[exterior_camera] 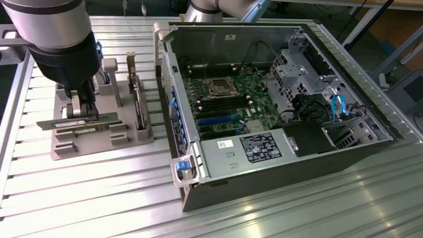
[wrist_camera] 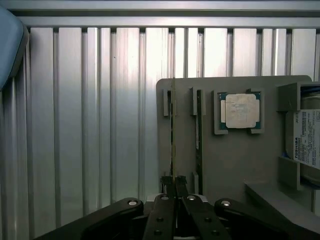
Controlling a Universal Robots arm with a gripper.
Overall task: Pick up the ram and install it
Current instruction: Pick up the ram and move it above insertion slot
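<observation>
The ram [exterior_camera: 66, 123] is a thin green stick lying lengthwise over the grey holder block [exterior_camera: 99, 141] at the exterior view's left. My gripper [exterior_camera: 84, 113] comes down on its middle, shut on it. In the wrist view the ram [wrist_camera: 173, 125] is edge-on, a thin line running away from my fingertips [wrist_camera: 167, 182], which pinch it from both sides. It lines up with its slot in the grey holder block [wrist_camera: 235, 160]; I cannot tell whether it is lifted clear. The second, like stick [wrist_camera: 198, 135] stands in the neighbouring slot.
A square silver processor chip [wrist_camera: 242, 111] and a labelled drive [wrist_camera: 307, 137] sit in the holder's other pockets. A larger card with a metal bracket [exterior_camera: 136, 99] stands upright on the holder. The open computer case [exterior_camera: 198, 173] lies to the exterior view's right, its motherboard [exterior_camera: 228, 99] exposed.
</observation>
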